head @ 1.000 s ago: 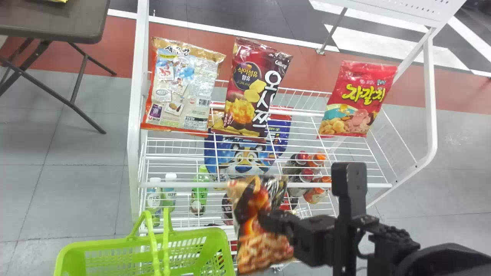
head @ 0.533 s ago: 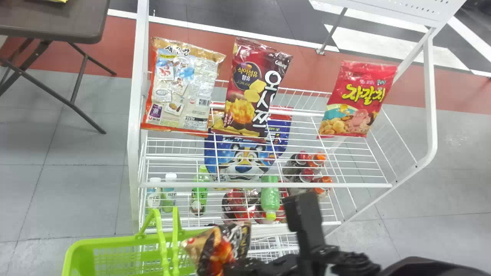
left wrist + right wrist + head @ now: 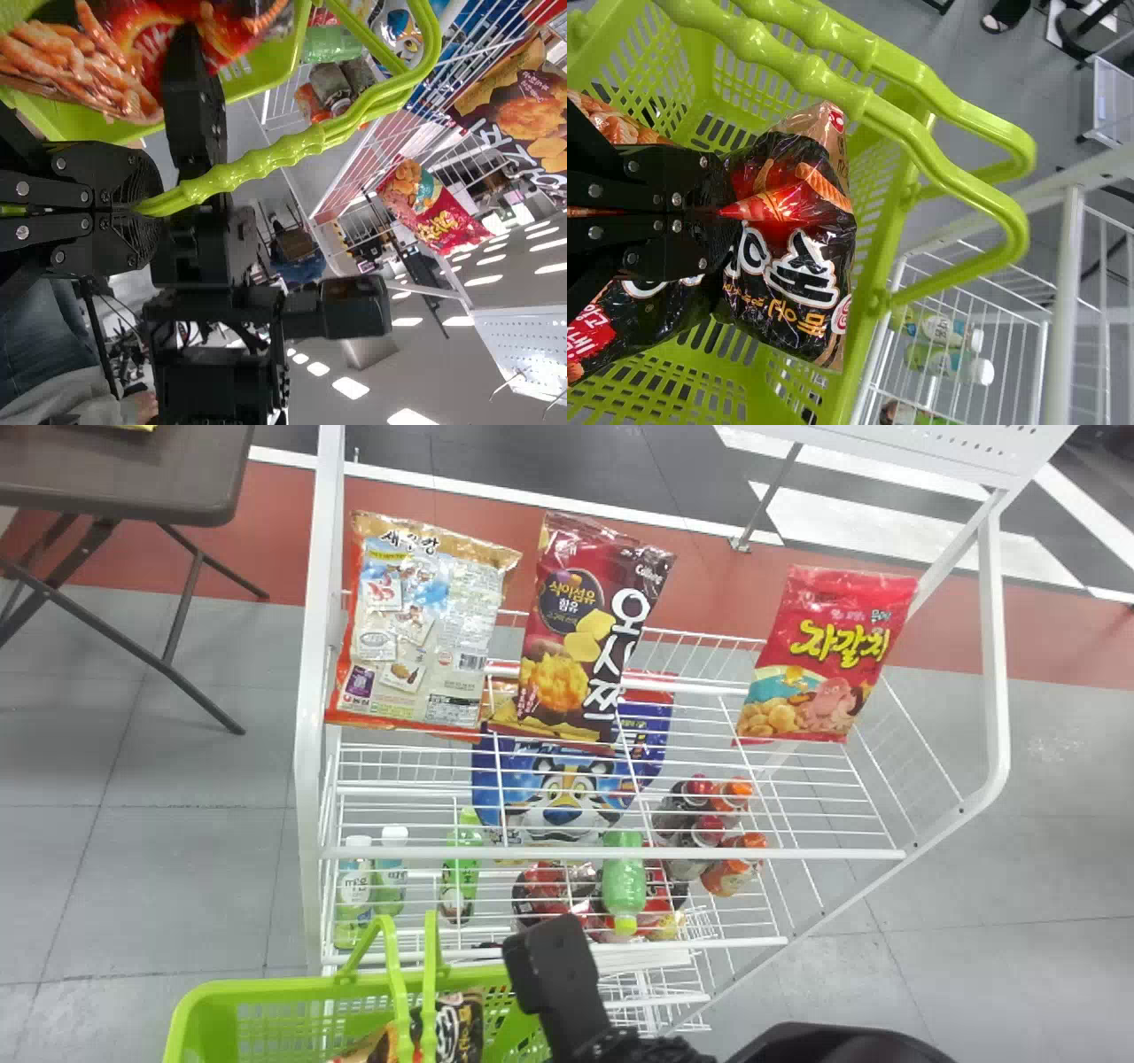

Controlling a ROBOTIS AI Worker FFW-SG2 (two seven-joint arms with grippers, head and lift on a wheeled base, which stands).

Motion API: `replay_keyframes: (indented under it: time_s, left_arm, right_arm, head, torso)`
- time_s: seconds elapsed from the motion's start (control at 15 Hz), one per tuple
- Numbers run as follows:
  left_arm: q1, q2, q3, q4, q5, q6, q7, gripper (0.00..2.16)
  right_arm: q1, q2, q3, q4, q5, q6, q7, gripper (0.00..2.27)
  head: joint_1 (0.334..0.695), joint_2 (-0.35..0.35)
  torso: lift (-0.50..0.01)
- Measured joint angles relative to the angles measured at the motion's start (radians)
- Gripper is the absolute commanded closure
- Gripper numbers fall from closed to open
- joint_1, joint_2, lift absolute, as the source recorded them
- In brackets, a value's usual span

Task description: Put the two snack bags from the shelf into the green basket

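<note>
Right wrist view: snack bag (image 3: 802, 266) clamped between right pincer (image 3: 726, 212) tips.

Green basket (image 3: 292, 990): smooth plastic, soft sheen, openwork walls. Handles (image 3: 793, 69): same plastic, glossy, rippled grips. Black snack bag (image 3: 806, 270): glossy film, crinkled. Red snack bag (image 3: 824, 655): shiny film, creased at top. Wire shelf (image 3: 815, 854): metal, smooth white coating. Green bottle (image 3: 624, 881): translucent plastic. Left gripper (image 3: 152, 209): matt black, bright metal screw heads. Folding table (image 3: 133, 474): smooth brown top, dark tubular metal legs.
</note>
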State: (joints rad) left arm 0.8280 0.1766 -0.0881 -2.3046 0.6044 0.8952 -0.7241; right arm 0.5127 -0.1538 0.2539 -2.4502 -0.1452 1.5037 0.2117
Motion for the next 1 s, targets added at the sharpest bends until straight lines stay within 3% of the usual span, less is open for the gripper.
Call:
replay_keyframes:
  time_s: [0.07,0.4,0.67,1.0]
  left_arm:
    - [0.001,0.003,-0.001,-0.001,0.0,0.0,0.0,1.9]
    - [0.002,0.009,0.001,-0.004,0.003,0.0,0.0,1.9]
    - [0.002,0.011,0.001,0.001,0.003,0.0,0.003,1.9]
    - [0.0,0.006,-0.001,0.009,-0.004,-0.003,0.007,1.9]
  right_arm:
    - [-0.006,0.0,0.008,0.014,0.0,0.001,0.0,0.01]
    - [0.003,-0.01,-0.016,-0.022,0.015,0.04,0.002,0.05]
    - [0.041,-0.013,-0.066,-0.121,0.049,0.025,-0.002,0.08]
    - [0.047,-0.004,-0.076,-0.123,0.07,-0.344,-0.072,0.11]
  head:
    - [0.695,-0.3]
    - [0.695,-0.349]
    - [0.695,-0.35]
    - [0.695,-0.329]
  torso:
    - [-0.012]
    - [-0.012]
    - [-0.012]
    - [-0.012]
